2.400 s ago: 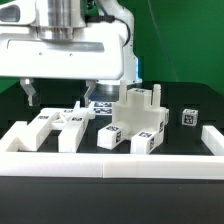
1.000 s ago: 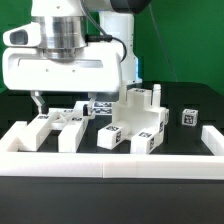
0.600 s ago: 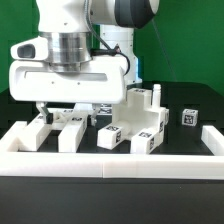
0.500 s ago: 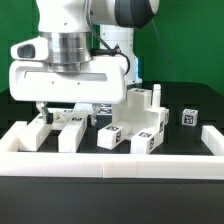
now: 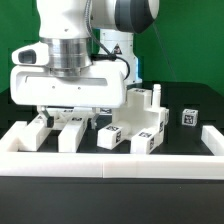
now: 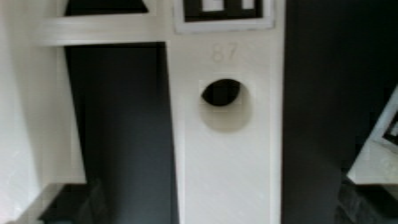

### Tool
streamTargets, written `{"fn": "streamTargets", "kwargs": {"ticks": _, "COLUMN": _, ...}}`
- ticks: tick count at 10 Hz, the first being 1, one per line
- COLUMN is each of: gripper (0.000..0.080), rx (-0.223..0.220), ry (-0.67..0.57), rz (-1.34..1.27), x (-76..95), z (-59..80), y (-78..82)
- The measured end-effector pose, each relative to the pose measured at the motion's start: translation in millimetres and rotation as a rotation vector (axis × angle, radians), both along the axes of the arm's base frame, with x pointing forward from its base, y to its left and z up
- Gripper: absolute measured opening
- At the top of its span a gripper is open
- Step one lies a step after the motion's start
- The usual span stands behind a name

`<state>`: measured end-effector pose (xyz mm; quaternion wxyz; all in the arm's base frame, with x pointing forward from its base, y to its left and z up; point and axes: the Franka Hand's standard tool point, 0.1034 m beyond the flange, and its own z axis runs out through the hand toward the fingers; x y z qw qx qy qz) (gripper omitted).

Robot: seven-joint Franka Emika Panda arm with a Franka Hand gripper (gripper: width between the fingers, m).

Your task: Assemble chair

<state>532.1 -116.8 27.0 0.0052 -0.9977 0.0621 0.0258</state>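
The claw (image 5: 67,113) hangs low over the black table (image 5: 185,138) on the exterior view's left. Its fingers (image 5: 39,107) are spread wide and hold nothing, and the tips sit just above the loose chair parts without clearly touching any of them. The broad white body of the arm (image 5: 75,85) fills the space above and hides only part of what lies between the fingers. Just below and in front of the claw, two chunky white pieces lie side by side: the left block (image 5: 33,131) and, near it, the second block (image 5: 70,133), each reaching toward the low white border wall (image 5: 110,163) at the front. In the wrist view a long white bar (image 6: 222,150) lies straight under the camera. It has a round dark hole (image 6: 221,92) in its face and a black-and-white tag (image 6: 224,8) at one end, and a dark strip of table separates it from a parallel white strip (image 6: 27,110). Which of the blocks this bar belongs to cannot be told. Further toward the exterior view's right stands the stepped cluster (image 5: 140,112) of chair parts, with pegs on top and tagged faces toward the front. A small tagged cube (image 5: 188,117) sits alone on the table, well apart from the claw.
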Motion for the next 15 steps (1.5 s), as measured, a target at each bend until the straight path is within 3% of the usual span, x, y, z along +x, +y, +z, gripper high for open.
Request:
{"fn": "streamTargets", "kwargs": {"ticks": 8, "gripper": 0.0649, "rx": -0.001, "ry": 0.029, "rz": 0.002, "x": -8.5, "z": -15.2, "y": 1.0}}
{"fn": "streamTargets", "kwargs": {"ticks": 9, "gripper": 0.0562, "rx": -0.001, "ry": 0.029, "rz": 0.002, "x": -8.2, "z": -15.1, "y": 1.2}}
{"fn": "streamTargets", "kwargs": {"ticks": 10, "gripper": 0.0426, "rx": -0.001, "ry": 0.026, "rz": 0.004, "x": -5.7, "z": -13.7, "y": 1.2}}
{"fn": "streamTargets", "kwargs": {"ticks": 11, "gripper": 0.0426, "rx": -0.002, "ry": 0.022, "rz": 0.006, "x": -3.2, "z": -13.2, "y": 1.4}}
{"fn": "streamTargets", "kwargs": {"ticks": 12, "gripper": 0.0288, "rx": -0.002, "ry": 0.021, "rz": 0.009, "x": -2.6, "z": -13.0, "y": 2.0}}
{"fn": "streamTargets", "kwargs": {"ticks": 15, "gripper": 0.0288, "rx": -0.002, "ry": 0.021, "rz": 0.008, "x": -2.7, "z": -13.1, "y": 1.8}}
